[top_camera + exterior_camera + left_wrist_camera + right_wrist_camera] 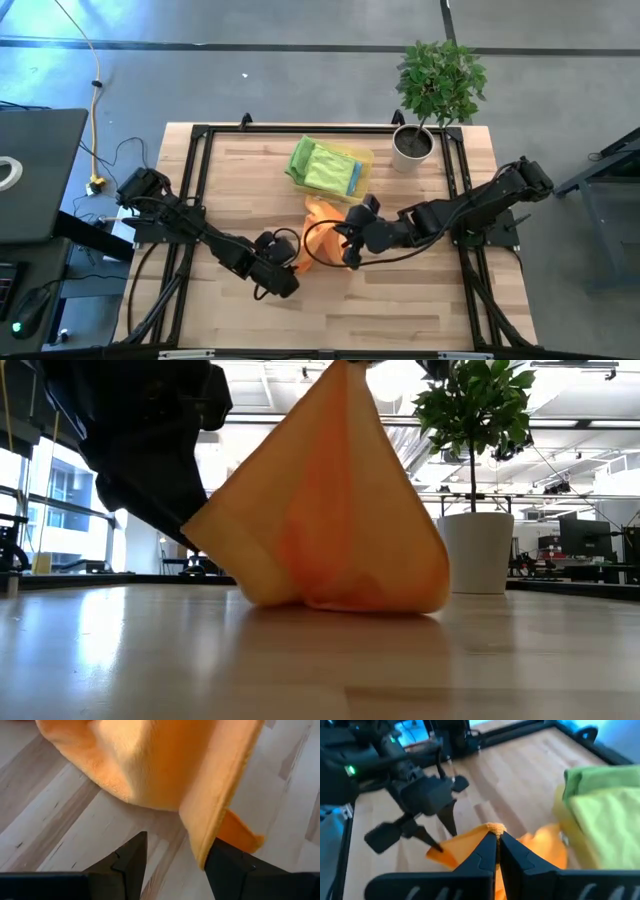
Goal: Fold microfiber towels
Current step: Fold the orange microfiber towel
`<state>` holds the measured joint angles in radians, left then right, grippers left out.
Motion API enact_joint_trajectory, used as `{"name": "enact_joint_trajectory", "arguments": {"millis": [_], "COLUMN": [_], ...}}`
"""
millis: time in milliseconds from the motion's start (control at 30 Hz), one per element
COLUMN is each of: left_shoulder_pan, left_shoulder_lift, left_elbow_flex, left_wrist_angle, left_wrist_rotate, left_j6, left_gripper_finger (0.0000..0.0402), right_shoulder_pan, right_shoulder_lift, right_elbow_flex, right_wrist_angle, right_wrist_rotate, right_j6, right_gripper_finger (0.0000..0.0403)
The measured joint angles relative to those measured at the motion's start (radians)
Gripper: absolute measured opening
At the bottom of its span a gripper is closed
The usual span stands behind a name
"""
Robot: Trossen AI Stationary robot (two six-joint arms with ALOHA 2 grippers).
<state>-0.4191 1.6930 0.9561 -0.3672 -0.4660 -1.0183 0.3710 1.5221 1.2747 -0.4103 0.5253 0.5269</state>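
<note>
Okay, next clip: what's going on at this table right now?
The right gripper is shut on a corner of the orange towel and holds it up, so the cloth hangs as a tent with its lower edge on the table. The left gripper is open at the towel's other side, one hanging edge between its fingers, not yet pinched. The green and yellow towels lie piled farther back, beside a potted plant.
</note>
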Motion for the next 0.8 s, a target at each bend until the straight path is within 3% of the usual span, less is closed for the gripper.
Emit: {"name": "enact_joint_trajectory", "arguments": {"millis": [500, 800], "left_shoulder_pan": [0.040, 0.042], "left_shoulder_lift": [0.003, -0.010], "left_elbow_flex": [0.000, 0.000], "left_wrist_angle": [0.021, 0.057], "left_wrist_rotate": [-0.014, 0.082], "left_j6": [-0.028, -0.037], "left_gripper_finger": [0.0161, 0.0010], "right_shoulder_pan": [0.000, 0.000], "right_shoulder_lift": [0.000, 0.000], "right_elbow_flex": [0.000, 0.000], "right_wrist_angle": [0.090, 0.043], "right_wrist_rotate": [0.166, 0.164], "right_j6": [-0.197, -0.196], "right_gripper_finger": [0.0000, 0.0000]}}
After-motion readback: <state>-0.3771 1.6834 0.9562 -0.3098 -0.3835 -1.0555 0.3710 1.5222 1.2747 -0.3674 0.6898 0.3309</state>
